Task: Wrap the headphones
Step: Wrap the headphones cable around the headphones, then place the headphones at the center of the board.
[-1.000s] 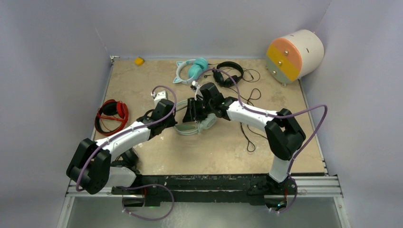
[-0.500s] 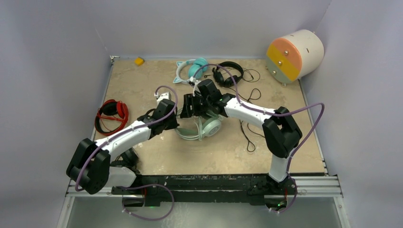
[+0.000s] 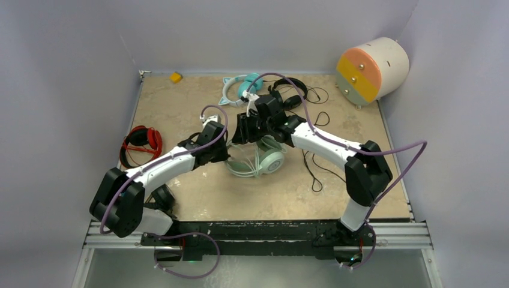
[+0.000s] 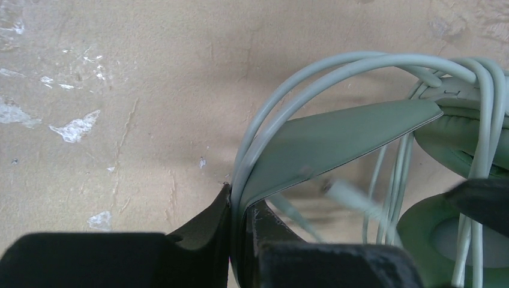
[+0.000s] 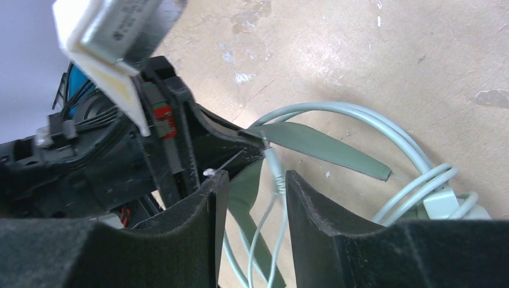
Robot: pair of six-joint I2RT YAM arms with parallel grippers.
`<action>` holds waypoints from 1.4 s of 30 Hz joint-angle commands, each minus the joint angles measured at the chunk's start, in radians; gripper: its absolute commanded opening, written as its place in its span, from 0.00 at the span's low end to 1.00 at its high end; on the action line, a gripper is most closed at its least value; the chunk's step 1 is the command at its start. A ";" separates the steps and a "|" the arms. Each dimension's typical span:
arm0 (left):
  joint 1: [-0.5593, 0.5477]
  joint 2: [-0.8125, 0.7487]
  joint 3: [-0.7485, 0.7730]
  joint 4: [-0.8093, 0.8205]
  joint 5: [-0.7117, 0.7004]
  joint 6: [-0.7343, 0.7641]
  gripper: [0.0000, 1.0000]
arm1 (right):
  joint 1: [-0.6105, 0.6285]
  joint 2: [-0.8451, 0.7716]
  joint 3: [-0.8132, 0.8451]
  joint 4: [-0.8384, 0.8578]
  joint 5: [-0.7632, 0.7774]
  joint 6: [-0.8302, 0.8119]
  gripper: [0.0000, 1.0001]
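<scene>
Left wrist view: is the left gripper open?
No, the left gripper is pinched shut on the mint-green headphones, its two fingers clamping the edge of the headband.

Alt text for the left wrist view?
The left tool is shut on the mint headset, pinching band and cable loops at bottom centre. More cable runs right to the green ear cups, over a scuffed tan table.

Cream drum (image 3: 373, 71) with orange face at far right; small yellow piece (image 3: 175, 77) far left.
</scene>
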 commanded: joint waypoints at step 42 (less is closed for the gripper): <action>0.592 -0.065 0.009 -0.009 -0.117 -0.344 0.02 | -0.008 -0.466 -0.179 -0.222 0.141 -0.174 0.45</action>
